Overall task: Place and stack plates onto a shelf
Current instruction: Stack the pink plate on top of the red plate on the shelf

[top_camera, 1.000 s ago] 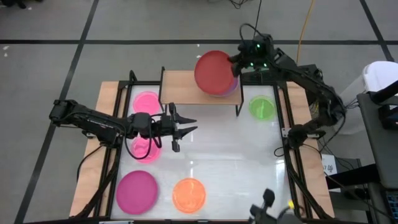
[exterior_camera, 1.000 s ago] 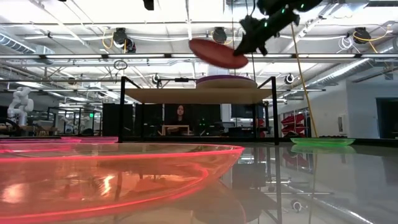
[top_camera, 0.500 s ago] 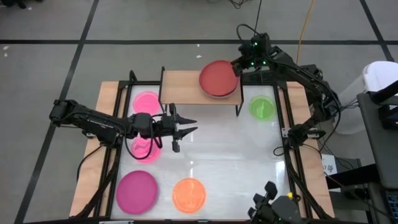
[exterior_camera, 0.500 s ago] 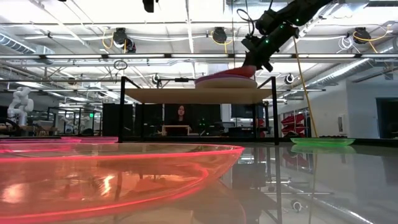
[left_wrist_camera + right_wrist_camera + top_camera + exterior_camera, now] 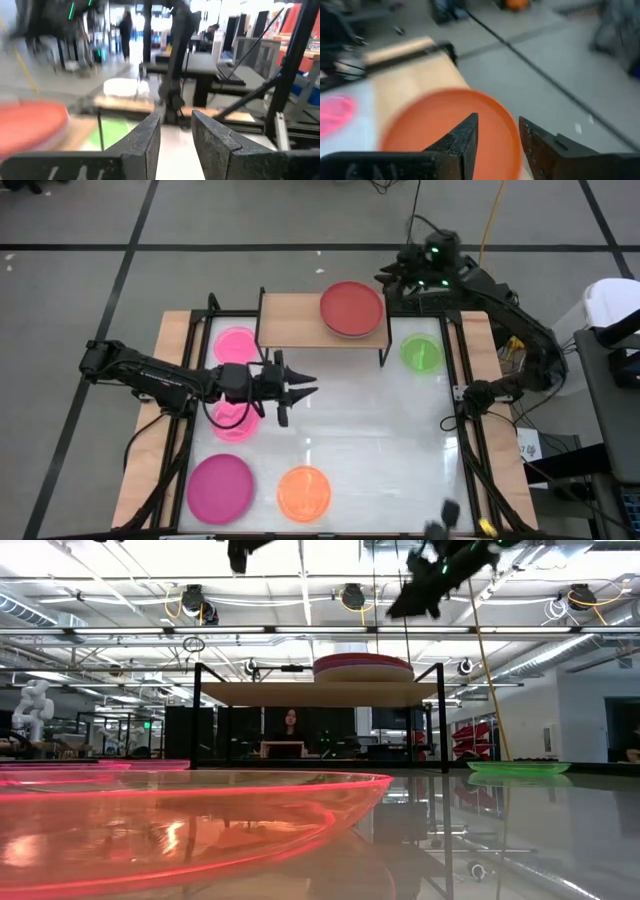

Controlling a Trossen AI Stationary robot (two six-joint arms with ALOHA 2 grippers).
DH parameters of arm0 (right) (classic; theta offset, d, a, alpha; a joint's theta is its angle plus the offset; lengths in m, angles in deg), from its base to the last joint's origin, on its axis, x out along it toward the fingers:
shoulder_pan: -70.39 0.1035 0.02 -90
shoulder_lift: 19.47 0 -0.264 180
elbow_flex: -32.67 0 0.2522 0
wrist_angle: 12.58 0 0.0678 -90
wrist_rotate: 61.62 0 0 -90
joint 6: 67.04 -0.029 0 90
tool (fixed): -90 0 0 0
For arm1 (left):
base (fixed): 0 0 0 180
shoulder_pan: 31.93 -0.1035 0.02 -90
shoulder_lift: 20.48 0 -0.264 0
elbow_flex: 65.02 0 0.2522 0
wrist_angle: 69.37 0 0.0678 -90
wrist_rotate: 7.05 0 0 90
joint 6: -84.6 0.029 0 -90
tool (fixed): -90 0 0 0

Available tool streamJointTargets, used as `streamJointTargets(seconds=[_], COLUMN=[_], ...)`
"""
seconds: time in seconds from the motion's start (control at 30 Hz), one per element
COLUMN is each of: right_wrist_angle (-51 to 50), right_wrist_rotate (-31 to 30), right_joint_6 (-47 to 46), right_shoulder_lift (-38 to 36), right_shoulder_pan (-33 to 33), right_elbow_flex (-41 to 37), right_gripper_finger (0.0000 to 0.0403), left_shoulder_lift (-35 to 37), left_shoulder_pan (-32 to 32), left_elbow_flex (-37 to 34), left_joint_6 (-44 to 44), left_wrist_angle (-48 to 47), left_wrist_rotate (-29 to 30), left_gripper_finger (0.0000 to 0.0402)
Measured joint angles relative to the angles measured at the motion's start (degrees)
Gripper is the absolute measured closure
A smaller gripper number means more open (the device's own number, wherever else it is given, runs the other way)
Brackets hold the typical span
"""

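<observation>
A red plate lies flat on top of another plate on the right half of the light-wood shelf. The low view shows the two as a stack. My right gripper is open and empty, up beyond the shelf's far right corner; its wrist view looks down on the red plate. My left gripper is open and empty over the middle of the table, pointing right. On the table lie two pink plates, a magenta one, an orange one and a green one.
The shelf's black legs stand on the white tabletop. The left arm lies over the nearer pink plate. The orange plate's rim fills the low view's foreground. A person sits in the room behind the table.
My right gripper has carried the tilted red plate down onto the plate on the shelf, let go of it, and gone up and toward the table's far right. The red plate now lies flat on the stack.
</observation>
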Motion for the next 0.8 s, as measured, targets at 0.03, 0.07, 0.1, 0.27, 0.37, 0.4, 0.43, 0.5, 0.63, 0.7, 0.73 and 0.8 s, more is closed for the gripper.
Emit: streamJointTargets(seconds=[0.03, 0.07, 0.1, 0.27, 0.37, 0.4, 0.43, 0.5, 0.63, 0.7, 0.73, 0.8], right_wrist_angle=[-0.15, -0.51, -0.88, -0.07, 1.00, 1.91, 3.36, 7.28, 13.53, 15.00, 15.60, 17.07], right_wrist_rotate=[1.29, 2.36, 3.24, 4.45, 4.31, 4.30, 4.29, 4.28, 4.27, 4.24, 4.23, 4.13], right_joint_6=[0.32, 0.41, 0.40, 0.50, 0.40, 0.01, -0.56, -1.56, -2.59, -2.32, -2.12, -1.57], right_shoulder_lift=[-1.97, -4.10, -6.13, -17.11, -22.81, -24.54, -26.08, -28.93, -32.66, -33.40, -33.59, -33.70], right_shoulder_pan=[0.85, 1.93, 3.16, 11.25, 16.46, 17.98, 19.48, 22.23, 26.58, 28.45, 29.35, 30.68], right_elbow_flex=[0.00, 0.00, -0.13, -5.68, -10.31, -12.08, -13.90, -17.88, -24.97, -27.94, -29.29, -31.93], right_gripper_finger=[0.0279, 0.0280, 0.0282, 0.0285, 0.0286, 0.0286, 0.0286, 0.0286, 0.0286, 0.0287, 0.0287, 0.0287], left_shoulder_lift=[0.00, 0.00, 0.00, 0.00, 0.00, -0.01, 0.00, -0.02, -2.41, -3.23, -3.82, -4.19], left_shoulder_pan=[0.08, 0.08, 0.09, 0.45, 0.78, 0.82, 0.81, 1.03, 2.52, 3.91, 4.40, 5.44], left_elbow_flex=[0.00, 0.00, 0.00, 0.00, 0.97, 2.26, 4.05, 9.46, 20.62, 23.59, 24.72, 25.11], left_joint_6=[-1.22, -1.90, -2.50, -4.41, -6.41, -7.59, -9.12, -13.07, -20.68, -22.58, -23.55, -25.39], left_wrist_angle=[-1.38, -2.58, -3.48, -4.59, -10.08, -14.47, -20.28, -34.35, -60.78, -72.16, -75.51, -79.37], left_wrist_rotate=[-0.01, -0.01, -0.01, 0.03, 0.23, 0.85, 1.90, 3.64, 4.37, 3.57, 2.80, -0.20], left_gripper_finger=[0.0284, 0.0284, 0.0284, 0.0284, 0.0284, 0.0284, 0.0284, 0.0284, 0.0284, 0.0284, 0.0284, 0.0284])
